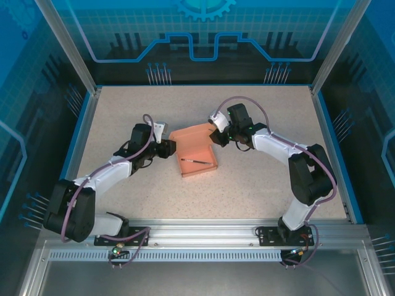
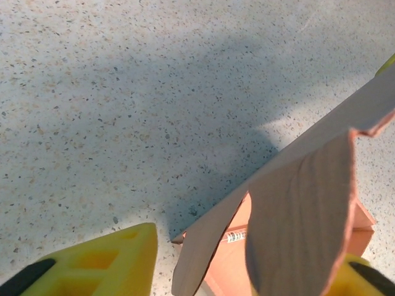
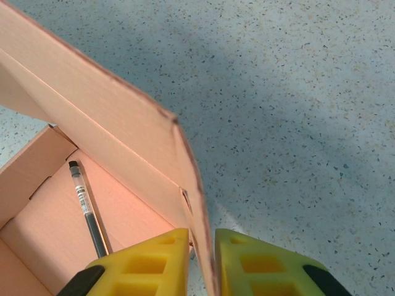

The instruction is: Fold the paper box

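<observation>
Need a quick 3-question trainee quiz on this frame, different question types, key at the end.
1. True or false: the pen lies inside the box.
2. What is the right gripper pinching? A the pen; B the box; C nothing.
3. Which gripper has its fingers wider apart, with a flap between them?
Key: 1 true; 2 C; 3 left gripper.
</observation>
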